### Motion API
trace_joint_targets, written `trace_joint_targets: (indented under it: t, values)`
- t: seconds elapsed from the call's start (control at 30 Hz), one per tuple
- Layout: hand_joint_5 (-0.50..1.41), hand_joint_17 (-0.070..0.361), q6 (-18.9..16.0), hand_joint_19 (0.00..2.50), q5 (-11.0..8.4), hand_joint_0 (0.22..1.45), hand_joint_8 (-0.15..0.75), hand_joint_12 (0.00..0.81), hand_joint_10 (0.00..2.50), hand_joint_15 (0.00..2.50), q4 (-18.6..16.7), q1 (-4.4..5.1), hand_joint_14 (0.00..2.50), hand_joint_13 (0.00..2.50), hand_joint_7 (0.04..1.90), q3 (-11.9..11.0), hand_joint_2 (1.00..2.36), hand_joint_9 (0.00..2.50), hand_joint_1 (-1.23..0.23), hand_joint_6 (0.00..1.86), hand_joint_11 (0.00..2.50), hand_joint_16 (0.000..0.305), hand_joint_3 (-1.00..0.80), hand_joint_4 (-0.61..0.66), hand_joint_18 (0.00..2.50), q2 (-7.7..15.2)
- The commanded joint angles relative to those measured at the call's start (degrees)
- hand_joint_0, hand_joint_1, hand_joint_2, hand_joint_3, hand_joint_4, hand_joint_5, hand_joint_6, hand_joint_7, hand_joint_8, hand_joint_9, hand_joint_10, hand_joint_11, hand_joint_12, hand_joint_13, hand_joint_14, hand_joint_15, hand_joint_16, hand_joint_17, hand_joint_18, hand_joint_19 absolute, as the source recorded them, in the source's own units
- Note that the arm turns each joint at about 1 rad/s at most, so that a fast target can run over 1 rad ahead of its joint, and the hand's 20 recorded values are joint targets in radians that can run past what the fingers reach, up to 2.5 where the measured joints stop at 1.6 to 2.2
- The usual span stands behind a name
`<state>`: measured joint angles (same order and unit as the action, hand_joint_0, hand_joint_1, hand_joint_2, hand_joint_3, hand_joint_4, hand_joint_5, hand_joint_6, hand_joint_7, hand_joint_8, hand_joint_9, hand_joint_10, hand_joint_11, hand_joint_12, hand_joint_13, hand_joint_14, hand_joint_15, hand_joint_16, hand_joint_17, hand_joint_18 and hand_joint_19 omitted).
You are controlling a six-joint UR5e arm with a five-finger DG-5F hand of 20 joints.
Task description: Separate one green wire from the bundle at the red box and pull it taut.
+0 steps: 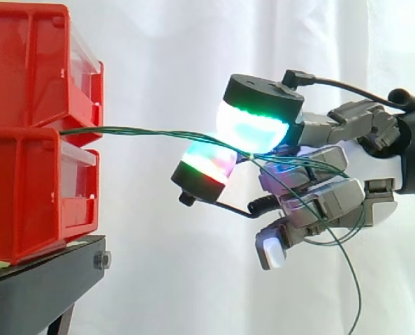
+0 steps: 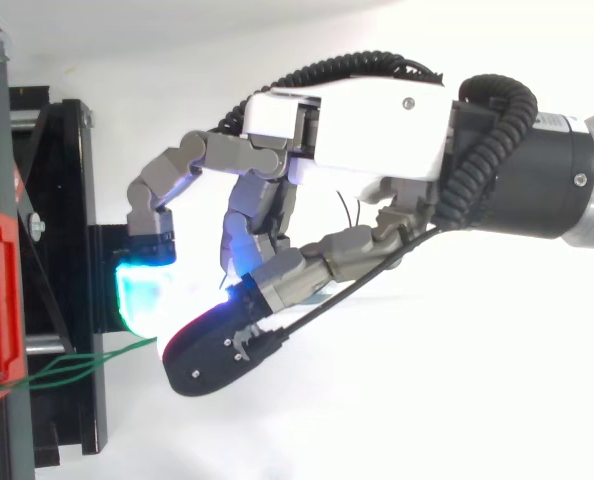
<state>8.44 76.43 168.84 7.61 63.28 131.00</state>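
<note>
Before the white curtain (image 1: 158,279), two glowing pads (image 1: 253,125) are pinched together on the green wires (image 1: 144,131); whether only one strand is between them, I cannot tell. From the pads the strands run nearly straight to the red box (image 1: 26,195), loose ends hanging under the hand (image 1: 372,164). The pulling step seems in hand; next, draw away from the box with a firm pinch.

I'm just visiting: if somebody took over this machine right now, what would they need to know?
Hand: shut, its glowing pads pinching the green wires out in front of the red bins.
Wires: they run from the gap between the bins to the pinch, nearly straight; loose ends loop past the palm and hang down.
Done: wires gripped.
Left: several strands seem to reach the pinch, so check that only one is held, then pull it taut.
</note>
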Motion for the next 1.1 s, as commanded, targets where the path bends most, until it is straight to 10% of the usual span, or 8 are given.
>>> trace_joint_targets:
  t: [0.0, 0.1, 0.8, 1.07]
  values:
    - [-0.21, 0.122, 0.0, 0.7, -0.49, 0.61, 0.221, 0.291, 0.67, 1.5, 0.0, 0.03, 0.27, 1.53, 0.9, 0.0, 1.0, 1.23, -0.6, 0.92, 1.48, 0.054, -0.5, 0.11, 0.94, 0.0]
    - [-0.21, 0.122, 0.0, 0.68, -0.49, 0.61, 0.242, 0.315, 0.0, 1.49, 0.0, 0.12, 0.01, 1.5, 0.89, 0.0, 1.0, 1.24, -0.59, 0.92, 1.57, 0.054, -0.5, 0.11, 0.94, 0.0]
    - [-0.21, 0.118, 0.0, 0.6, -1.19, 0.63, 0.29, 0.359, 0.02, 0.94, -0.1, 0.38, 0.03, 1.4, 0.9, 0.0, 1.0, 1.04, -0.51, 0.93, 1.14, 0.052, -0.5, 0.13, 0.94, 0.0]
    - [-0.21, 0.122, 0.0, 0.66, -1.19, 0.63, 0.274, 0.328, 0.01, 1.29, -0.1, 0.38, 0.02, 1.53, 0.9, 0.0, 1.0, 1.13, -0.51, 0.93, 1.32, 0.054, -0.5, 0.13, 0.95, 0.0]
